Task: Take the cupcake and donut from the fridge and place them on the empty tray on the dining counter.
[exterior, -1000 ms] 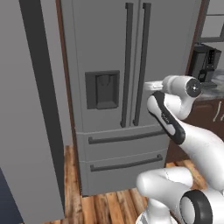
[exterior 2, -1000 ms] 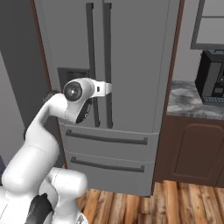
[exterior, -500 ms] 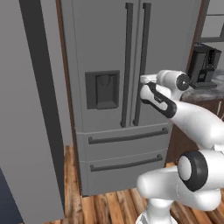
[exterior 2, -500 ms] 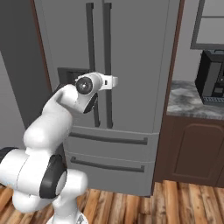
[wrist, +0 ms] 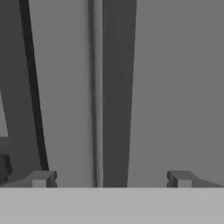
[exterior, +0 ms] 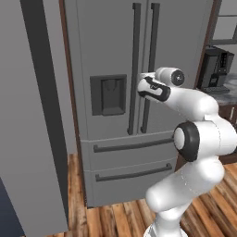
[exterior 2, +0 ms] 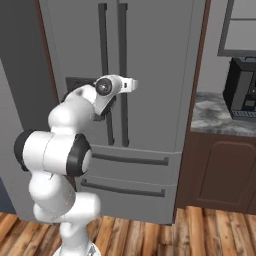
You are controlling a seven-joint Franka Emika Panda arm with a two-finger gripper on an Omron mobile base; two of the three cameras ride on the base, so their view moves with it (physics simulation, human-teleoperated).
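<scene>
The fridge (exterior: 115, 51) stands with both grey doors shut, so the cupcake and donut are hidden inside it. The tray and the dining counter are out of view. My gripper (exterior: 140, 84) is stretched out level at mid-door height, right in front of the dark vertical handles (exterior: 150, 69), and its white end shows in the right base view (exterior 2: 133, 85). In the hand view the gripper (wrist: 111, 179) is open, its fingertips (wrist: 41, 178) wide apart. One dark handle (wrist: 118, 87) runs straight up between them, beside the door seam. Nothing is held.
A dark dispenser panel (exterior: 109, 95) sits left of the handles, with two drawers (exterior: 129, 159) below. A tall grey panel (exterior: 28, 139) stands at the left. To the right is a brown cabinet (exterior 2: 220, 170) with a marbled top and a black coffee machine (exterior 2: 242, 92).
The arm has unfolded and the hand has travelled left and forward, from in front of the fridge to just in front of the door handles. The jaws stayed open. The fridge is unchanged.
</scene>
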